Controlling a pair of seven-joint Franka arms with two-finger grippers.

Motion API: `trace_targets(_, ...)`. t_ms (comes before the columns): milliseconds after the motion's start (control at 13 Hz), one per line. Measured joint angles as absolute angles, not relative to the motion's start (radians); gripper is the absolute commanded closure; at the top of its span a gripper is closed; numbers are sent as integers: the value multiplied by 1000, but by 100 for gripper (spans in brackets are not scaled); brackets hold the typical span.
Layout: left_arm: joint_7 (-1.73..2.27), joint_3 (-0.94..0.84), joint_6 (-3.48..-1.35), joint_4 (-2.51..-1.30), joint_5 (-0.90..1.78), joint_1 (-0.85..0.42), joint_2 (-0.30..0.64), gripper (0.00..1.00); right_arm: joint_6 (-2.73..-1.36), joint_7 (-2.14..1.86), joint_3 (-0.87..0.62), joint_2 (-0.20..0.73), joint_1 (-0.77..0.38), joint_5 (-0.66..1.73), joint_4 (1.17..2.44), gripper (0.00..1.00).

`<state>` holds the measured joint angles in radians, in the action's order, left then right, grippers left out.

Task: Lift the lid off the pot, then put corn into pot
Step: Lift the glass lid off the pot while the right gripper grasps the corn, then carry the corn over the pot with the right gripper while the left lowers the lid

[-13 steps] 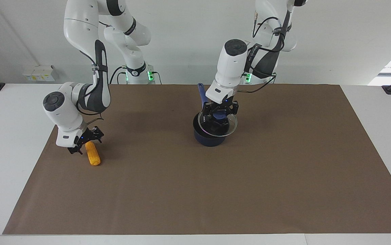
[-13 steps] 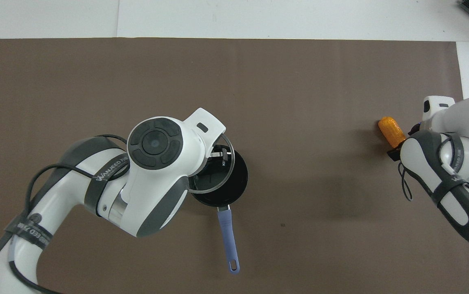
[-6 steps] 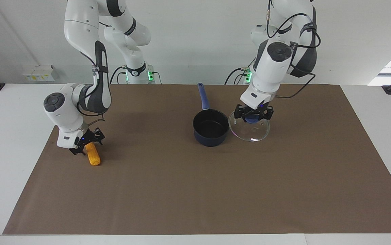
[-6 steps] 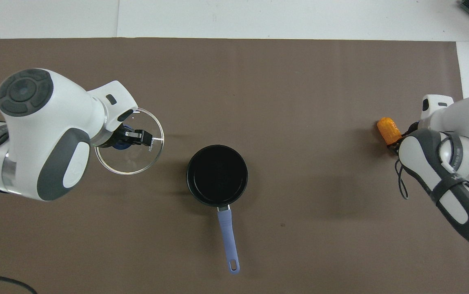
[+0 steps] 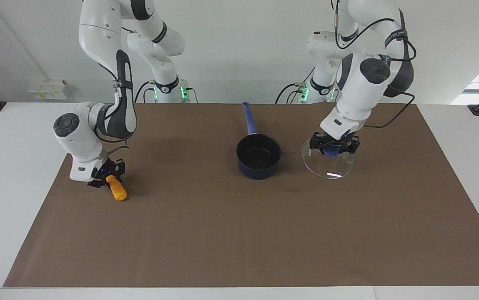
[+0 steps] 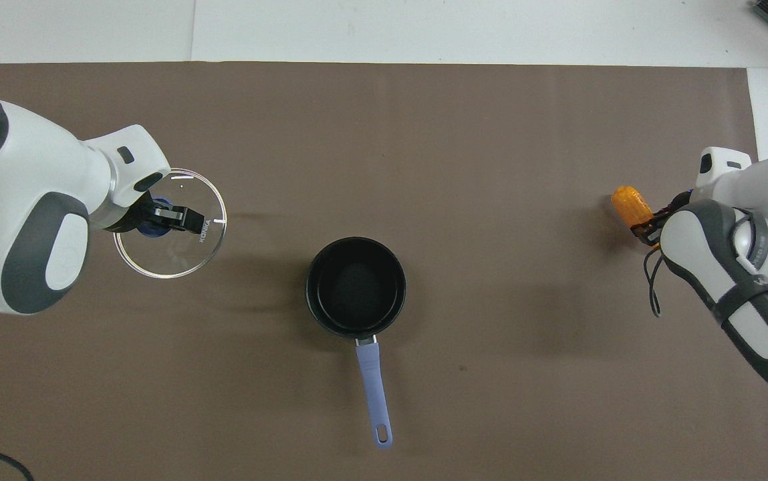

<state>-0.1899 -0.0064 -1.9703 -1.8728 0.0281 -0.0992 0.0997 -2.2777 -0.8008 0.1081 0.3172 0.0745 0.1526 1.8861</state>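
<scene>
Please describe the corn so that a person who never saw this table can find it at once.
Start from the brown mat and go to the right arm's end. There the right pincer is shut on the corn, well away from the open pot. It is the only orange-yellow thing, a small bumpy cob.

lid (image 5: 327, 163) off pot (image 5: 258, 156) — corn (image 5: 117, 189) clamped

White wall (image 5: 239, 50); brown mat (image 5: 239, 233) on pale table (image 5: 10, 137); perhaps daylight.

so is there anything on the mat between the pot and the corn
Nothing: between the pot and the corn there is only bare brown mat, shown plainly in the overhead view.
</scene>
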Motion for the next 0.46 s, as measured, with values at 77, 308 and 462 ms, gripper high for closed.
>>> trace_targets(77, -232, -7, -1972, -1881, 28, -69, 100, 100, -2247, -746, 104, 292, 69, 153, 1873, 100)
trace_targets(308, -303, -6, -1997, -1915, 28, -11, 101, 100, -2107, -578, 100, 188, 25, 152, 1849, 100)
trace_targets(462, -309, -7, -2071, -1967, 28, -6, 105, 100, -2029, -477, 99, 135, -12, 144, 1824, 100)
